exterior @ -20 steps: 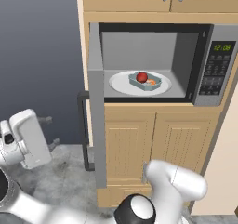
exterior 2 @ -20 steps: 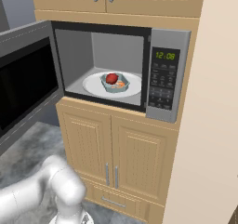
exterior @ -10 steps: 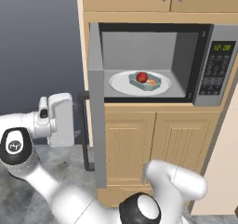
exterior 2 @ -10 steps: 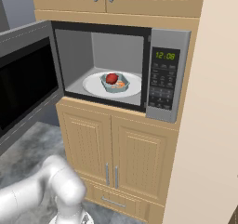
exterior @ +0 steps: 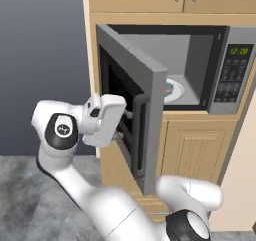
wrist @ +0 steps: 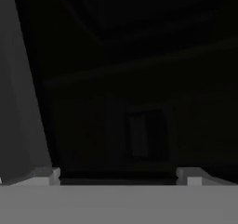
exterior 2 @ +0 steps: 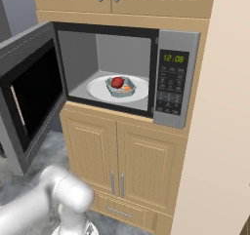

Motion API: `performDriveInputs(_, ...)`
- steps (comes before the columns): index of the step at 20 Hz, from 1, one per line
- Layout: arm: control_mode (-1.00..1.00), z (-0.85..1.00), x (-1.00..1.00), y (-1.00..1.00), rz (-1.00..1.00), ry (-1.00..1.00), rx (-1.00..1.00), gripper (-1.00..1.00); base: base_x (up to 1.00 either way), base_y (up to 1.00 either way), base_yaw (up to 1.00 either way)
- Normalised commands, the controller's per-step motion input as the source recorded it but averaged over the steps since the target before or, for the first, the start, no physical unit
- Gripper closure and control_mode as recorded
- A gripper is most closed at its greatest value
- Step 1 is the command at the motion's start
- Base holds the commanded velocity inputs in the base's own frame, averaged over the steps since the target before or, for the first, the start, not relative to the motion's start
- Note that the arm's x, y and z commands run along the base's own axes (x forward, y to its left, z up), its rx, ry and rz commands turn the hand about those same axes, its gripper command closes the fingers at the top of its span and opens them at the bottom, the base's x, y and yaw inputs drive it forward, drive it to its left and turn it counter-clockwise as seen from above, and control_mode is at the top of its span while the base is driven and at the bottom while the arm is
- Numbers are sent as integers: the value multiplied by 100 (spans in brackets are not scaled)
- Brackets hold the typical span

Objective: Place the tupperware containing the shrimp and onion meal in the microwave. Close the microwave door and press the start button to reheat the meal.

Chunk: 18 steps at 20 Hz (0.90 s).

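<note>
Right now the microwave [exterior 2: 132, 68] sits in a tan wood cabinet [exterior 2: 122, 161], with more wood doors above and below it. Its door [exterior: 131, 105] is partly shut, swung about halfway toward the opening. In the right base view the door [exterior 2: 30, 90] stands out to the left, and you can see straight inside.

Inside, a round white plate [exterior 2: 97, 90] lies on the floor of the microwave. On the plate sits the tupperware [exterior 2: 120, 87], a small blue-grey tray. In it is the meal: a shiny red onion [exterior 2: 117, 81] with little orange shrimp [exterior 2: 126, 88] next to it. In the left base view only an edge of the plate [exterior: 175, 91] peeks out past the door.

The white arm bends up from the bottom, and the gripper [exterior: 121, 127] is pressed up to the outer face of the door, near its black window and just left of the dark bar handle [exterior: 138, 135]. The fingers are spread wide apart and hold nothing. From the hand view the two finger tips [wrist: 51, 175] sit far apart at the bottom, with the dark door glass very close in front.

The keypad [exterior 2: 171, 92] is on the right, with green clock numbers [exterior 2: 174, 58] lit above it.
</note>
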Motion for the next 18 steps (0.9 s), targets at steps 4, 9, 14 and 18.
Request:
performDriveInputs(4,-100,0,-1,-100,0,-22,25,-100,0,0,0)
performDriveInputs(9,-100,0,11,-100,0,-17,23,-100,0,0,0)
performDriveInputs(14,-100,-2,63,-99,6,-8,19,-100,0,0,0)
performDriveInputs(18,-100,-4,94,-84,11,-1,14,-100,0,0,0)
